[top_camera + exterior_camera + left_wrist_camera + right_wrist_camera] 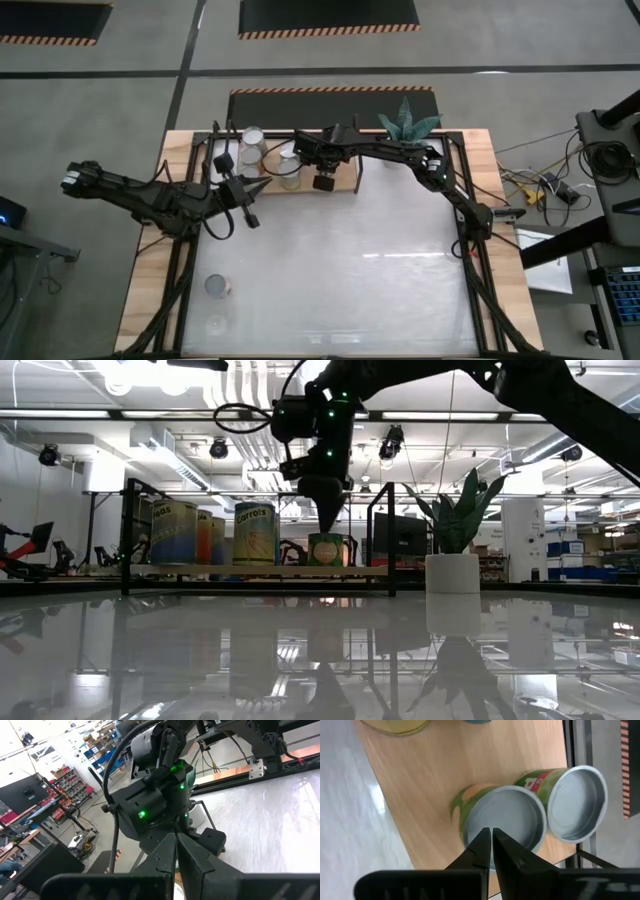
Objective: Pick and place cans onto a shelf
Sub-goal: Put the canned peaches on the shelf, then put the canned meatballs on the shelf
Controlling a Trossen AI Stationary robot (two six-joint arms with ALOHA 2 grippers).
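Observation:
The wooden shelf (345,185) in its black frame stands at the table's far edge, also in the low view (270,570). Several cans stand upright on it (250,140) (254,533). My right gripper (328,525) is shut and points down over a green-labelled can (505,817) (327,550) on the shelf, beside another green can (577,802). My left gripper (262,187) is shut and empty, just in front of the shelf's near edge, facing the right arm's wrist (155,795). One more can (218,286) stands on the table near the left front. My right gripper has its shut fingertips (482,840) over the round top (515,815) of the green-labelled can, coming from above and pointing down. I cannot tell whether they touch the top. The can stands upright on the shelf board.
A white pot with a spiky green plant (405,128) (455,560) stands at the shelf's right end. The black frame posts (128,535) rise at the shelf's ends. The white tabletop (380,260) stretches in front of the shelf.

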